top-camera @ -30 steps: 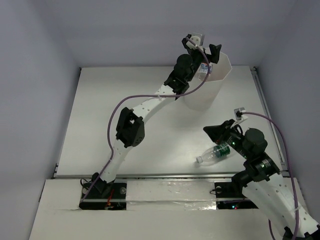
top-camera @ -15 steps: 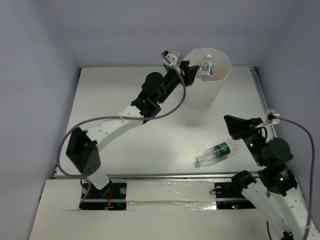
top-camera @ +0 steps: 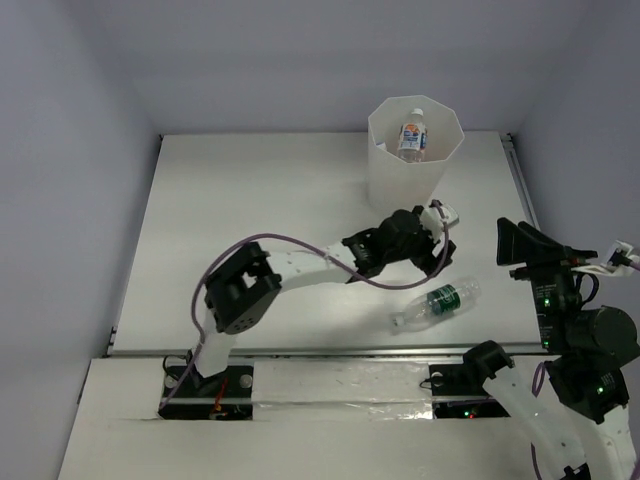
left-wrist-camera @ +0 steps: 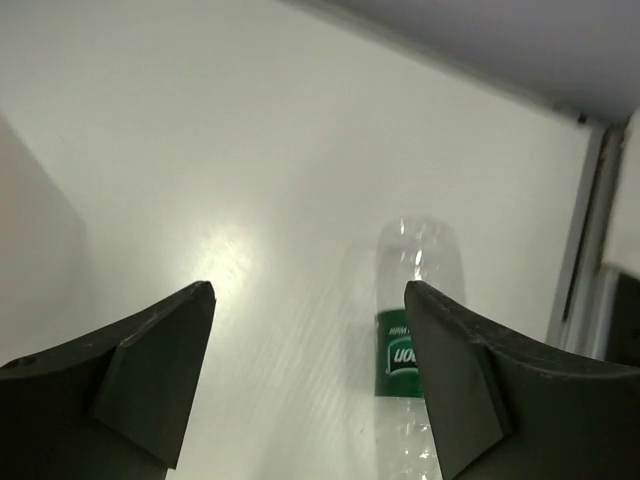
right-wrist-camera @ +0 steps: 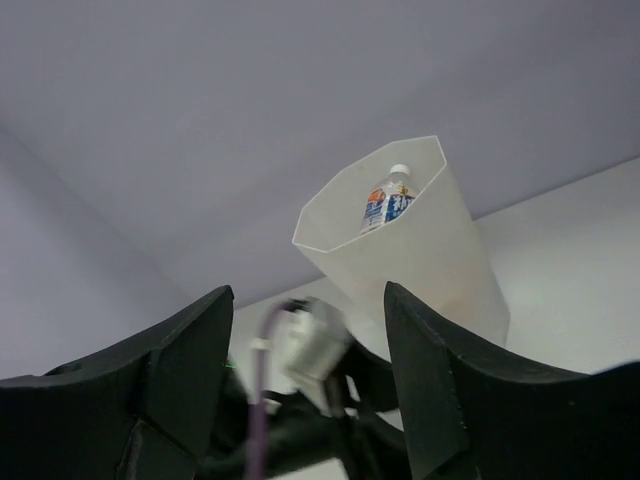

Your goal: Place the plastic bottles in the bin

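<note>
While the green-labelled bottle [top-camera: 437, 303] lies on its side on the white table [top-camera: 250, 210], near the front edge and right of centre with its cap toward the near left, the left gripper [top-camera: 432, 245] hangs just beyond it, close to its base end. Seen from the left wrist, that gripper's two dark fingers [left-wrist-camera: 150, 380] stand wide apart with nothing between them, and the bottle rests on the table ahead of them, nearer the finger on the picture's right; whether a fingertip touches it cannot be told. At the right of the table the right gripper [top-camera: 518, 245] is raised and well apart from the bottle, tilted up toward the far side. Its jaws are also spread wide and empty, framing the bin [right-wrist-camera: 430, 260] in the right wrist view. This tall white bin stands upright at the far edge of the table, right of centre, its many-sided rim open upward. Inside it a clear bottle with a blue label [top-camera: 411, 137] stands nearly upright, white cap on top, leaning against the far wall.
</note>
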{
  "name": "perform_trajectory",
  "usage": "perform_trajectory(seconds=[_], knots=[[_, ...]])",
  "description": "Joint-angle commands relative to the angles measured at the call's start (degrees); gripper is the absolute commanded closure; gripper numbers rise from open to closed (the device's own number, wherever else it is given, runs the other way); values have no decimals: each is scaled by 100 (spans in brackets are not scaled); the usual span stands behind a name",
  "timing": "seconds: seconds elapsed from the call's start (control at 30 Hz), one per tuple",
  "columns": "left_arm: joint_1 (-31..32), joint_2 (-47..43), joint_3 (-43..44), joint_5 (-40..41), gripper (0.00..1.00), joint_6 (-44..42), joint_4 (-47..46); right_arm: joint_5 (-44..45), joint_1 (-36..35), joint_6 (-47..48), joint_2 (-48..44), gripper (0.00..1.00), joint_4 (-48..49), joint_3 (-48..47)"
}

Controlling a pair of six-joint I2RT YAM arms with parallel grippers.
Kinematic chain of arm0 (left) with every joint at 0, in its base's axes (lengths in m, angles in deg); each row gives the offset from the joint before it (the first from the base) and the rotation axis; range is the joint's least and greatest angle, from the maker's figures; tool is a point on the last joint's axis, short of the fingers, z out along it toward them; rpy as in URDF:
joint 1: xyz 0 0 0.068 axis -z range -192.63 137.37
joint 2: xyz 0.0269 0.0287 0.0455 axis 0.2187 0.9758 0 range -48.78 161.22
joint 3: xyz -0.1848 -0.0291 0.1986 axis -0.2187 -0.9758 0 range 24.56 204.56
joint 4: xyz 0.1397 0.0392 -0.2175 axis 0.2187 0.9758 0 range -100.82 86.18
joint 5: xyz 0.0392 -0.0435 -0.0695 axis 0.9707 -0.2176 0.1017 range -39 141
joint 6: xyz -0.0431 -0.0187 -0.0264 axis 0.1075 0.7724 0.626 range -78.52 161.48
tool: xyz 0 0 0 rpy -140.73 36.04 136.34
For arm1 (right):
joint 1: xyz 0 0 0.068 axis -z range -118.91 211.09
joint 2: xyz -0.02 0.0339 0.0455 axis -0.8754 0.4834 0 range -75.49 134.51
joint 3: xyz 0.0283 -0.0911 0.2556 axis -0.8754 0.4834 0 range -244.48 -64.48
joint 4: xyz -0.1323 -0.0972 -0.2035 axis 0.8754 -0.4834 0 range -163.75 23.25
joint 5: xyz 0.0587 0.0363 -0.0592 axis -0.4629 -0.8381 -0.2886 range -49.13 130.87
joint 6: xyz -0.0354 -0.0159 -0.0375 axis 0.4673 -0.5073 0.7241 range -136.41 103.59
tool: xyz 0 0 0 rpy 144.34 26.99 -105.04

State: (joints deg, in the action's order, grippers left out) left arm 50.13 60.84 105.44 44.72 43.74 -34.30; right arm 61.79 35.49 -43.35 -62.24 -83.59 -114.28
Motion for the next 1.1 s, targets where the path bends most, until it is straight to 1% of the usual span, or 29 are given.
perform_trajectory(seconds=[0.0,0.03,0.1,0.23,0.3,0.53,0.73,0.77,0.8,0.9,0.93,1.0,1.03,1.07], knots=[[131,453,848,-374,26,-156,818,210,-50,75,63,31,-135,-241],[218,733,1146,-356,25,-182,924,219,-50,83,72,30,-179,-241],[297,955,1359,-286,23,-200,1179,227,-50,136,89,27,-223,-249],[403,1446,1772,-286,19,-358,1443,201,-50,180,177,26,-232,-197],[464,1623,1948,-478,18,-358,1636,157,-50,198,212,26,-188,-162],[579,2106,2396,-822,16,-288,1733,96,-50,189,291,26,-144,-47],[632,2659,2897,-532,17,-419,2260,78,-50,198,344,26,-153,-30],[632,2722,2950,-427,18,-446,2339,61,-50,189,362,26,-144,-30],[632,2792,3012,-139,18,-498,2488,43,-50,163,362,26,-127,5],[632,3003,3258,373,26,-543,2709,-141,-50,49,397,26,-21,102],[632,3012,3241,443,37,-560,2691,-194,-50,22,406,26,5,146],[632,2811,3075,575,50,-560,2464,-282,-50,-22,476,27,-3,137],[632,2488,2761,576,53,-569,2384,-300,-50,-22,485,27,-12,94],[632,2311,2601,784,55,-569,2027,-300,-50,-22,485,27,-47,59]])
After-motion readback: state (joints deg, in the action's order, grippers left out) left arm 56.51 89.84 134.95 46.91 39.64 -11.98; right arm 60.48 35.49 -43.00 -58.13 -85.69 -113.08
